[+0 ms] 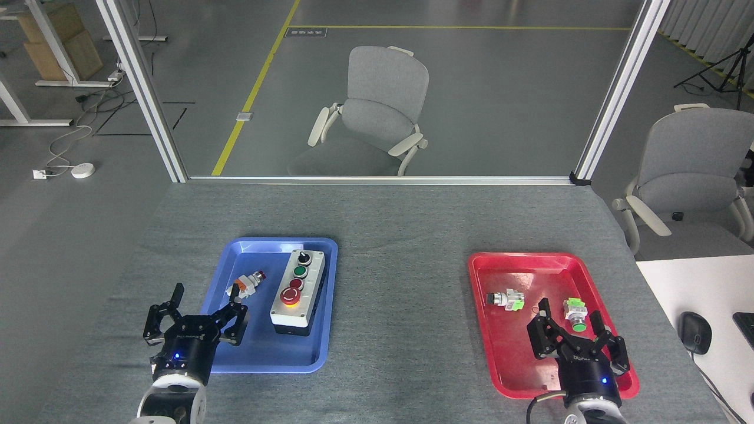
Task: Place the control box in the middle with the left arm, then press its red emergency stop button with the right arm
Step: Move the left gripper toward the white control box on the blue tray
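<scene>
On the grey felt-covered table (400, 224), in the shallow blue plastic tray (259, 353) at the left, lies the control box (298, 292), a long rectangular box with a light grey top and a black base, and on it a row of a black knob, a green button, a small red button and the big red emergency stop button (290, 295) on a yellow ring. It is in the right half of that tray, with a small loose white push-button part (247, 284) just beside it. The left gripper (200, 315) hovers over the tray's near-left edge with its fingers spread open and holding nothing. The right gripper (574, 330) is above the red plastic tray (500, 365), also open and empty, near two small loose switches there. I think the first step is not yet begun: the box must be taken out to the bare middle of the table. To do it well, the left gripper should come across the narrow width of the box, away from the buttons, avoid the loose part, and lift the box clear over the tray's rim.
</scene>
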### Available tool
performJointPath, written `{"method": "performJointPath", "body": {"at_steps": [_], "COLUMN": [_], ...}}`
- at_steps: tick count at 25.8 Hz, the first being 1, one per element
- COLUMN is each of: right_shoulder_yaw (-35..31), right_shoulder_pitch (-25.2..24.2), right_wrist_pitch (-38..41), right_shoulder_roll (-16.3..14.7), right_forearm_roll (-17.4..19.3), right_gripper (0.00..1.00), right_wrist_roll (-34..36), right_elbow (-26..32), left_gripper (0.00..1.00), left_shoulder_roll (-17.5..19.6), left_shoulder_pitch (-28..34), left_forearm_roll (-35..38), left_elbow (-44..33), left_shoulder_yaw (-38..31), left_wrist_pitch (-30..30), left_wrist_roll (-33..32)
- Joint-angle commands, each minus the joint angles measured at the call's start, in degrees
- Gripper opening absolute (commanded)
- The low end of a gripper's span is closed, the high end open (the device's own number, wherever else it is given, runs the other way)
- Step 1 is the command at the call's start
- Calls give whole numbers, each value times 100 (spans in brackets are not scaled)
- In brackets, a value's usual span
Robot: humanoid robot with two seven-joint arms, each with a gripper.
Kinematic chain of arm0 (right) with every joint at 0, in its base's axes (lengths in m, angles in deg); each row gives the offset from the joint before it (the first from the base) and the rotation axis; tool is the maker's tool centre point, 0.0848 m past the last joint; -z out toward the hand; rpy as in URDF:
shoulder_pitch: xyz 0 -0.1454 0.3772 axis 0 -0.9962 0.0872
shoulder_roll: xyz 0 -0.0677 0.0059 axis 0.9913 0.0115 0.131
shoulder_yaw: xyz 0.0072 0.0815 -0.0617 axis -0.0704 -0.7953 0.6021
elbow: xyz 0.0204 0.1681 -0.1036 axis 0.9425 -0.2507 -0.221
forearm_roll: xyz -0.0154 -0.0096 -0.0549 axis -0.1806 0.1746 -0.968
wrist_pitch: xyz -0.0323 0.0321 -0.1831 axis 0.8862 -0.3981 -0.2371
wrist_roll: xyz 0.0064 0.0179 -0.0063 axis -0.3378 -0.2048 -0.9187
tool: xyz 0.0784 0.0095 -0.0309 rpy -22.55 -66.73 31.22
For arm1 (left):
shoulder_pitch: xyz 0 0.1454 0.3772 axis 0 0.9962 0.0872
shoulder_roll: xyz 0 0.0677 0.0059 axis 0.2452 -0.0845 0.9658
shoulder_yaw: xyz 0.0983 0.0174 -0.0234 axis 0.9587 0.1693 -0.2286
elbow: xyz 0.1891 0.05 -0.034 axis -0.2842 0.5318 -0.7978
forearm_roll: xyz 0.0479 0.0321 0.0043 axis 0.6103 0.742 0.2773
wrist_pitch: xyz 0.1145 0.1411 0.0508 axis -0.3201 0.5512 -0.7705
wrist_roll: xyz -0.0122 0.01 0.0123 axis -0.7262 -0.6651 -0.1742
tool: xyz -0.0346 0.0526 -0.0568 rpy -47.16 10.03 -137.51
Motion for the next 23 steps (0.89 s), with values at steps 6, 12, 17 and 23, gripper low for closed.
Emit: {"method": "performJointPath", "body": {"at_steps": [6, 12, 17, 23], "right_shoulder_yaw": [8, -1, -10, -133], "right_shoulder_pitch": [-9, -35, -88, -132], "right_wrist_pitch": [42, 51, 42, 51], "right_shoulder_roll": [39, 153, 153, 153], "right_forearm_roll": [-268, -268, -268, -268], "right_gripper": [98, 98, 98, 98], "right_wrist_roll": [-10, -10, -10, -10], "right_elbow": [80, 326, 353, 379], "left_gripper": [99, 99, 98, 98], "left_shoulder_roll": [-11, -240, -503, -925], "left_shoulder_pitch": [248, 538, 600, 222], "left_forearm_roll": [-1079, -1070, -235, 99], "left_elbow": [-225, -700, -410, 627], "left_shoulder_yaw": [-163, 109, 1120, 1225], "left_wrist_pitch": [-18, -88, 641, 949], "left_wrist_roll": [137, 137, 207, 190]}}
